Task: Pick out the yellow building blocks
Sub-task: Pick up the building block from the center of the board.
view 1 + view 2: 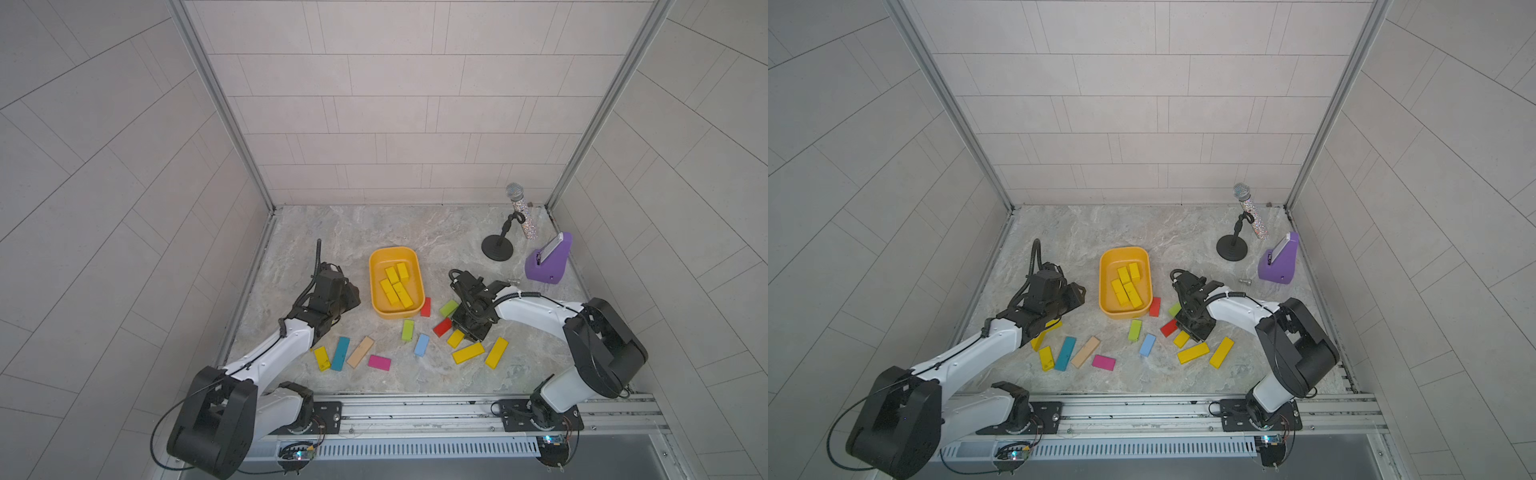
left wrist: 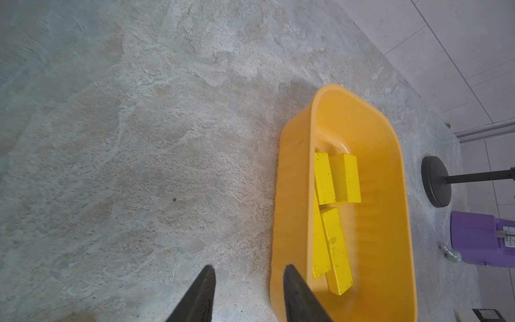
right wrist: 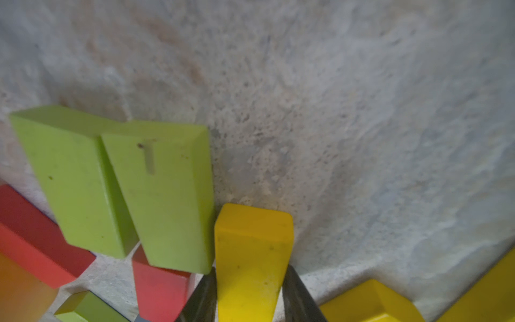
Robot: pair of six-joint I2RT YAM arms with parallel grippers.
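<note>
Yellow block (image 3: 252, 237): bright, flat bar, pinched by right end effector (image 3: 250, 269); left end effector (image 2: 248, 267) spread.

The tub (image 1: 376, 291) sits in the middle of the table (image 1: 332, 241) with a heap of blocks (image 1: 397, 286) lying in it. Before it, loose blocks (image 1: 360, 352) are strewn from left to right (one block (image 3: 250, 264) sits between the right arm's jaws). Behind and right stands a microphone stand (image 1: 497, 248), a phone holder (image 1: 548, 268) just to its right.
</note>
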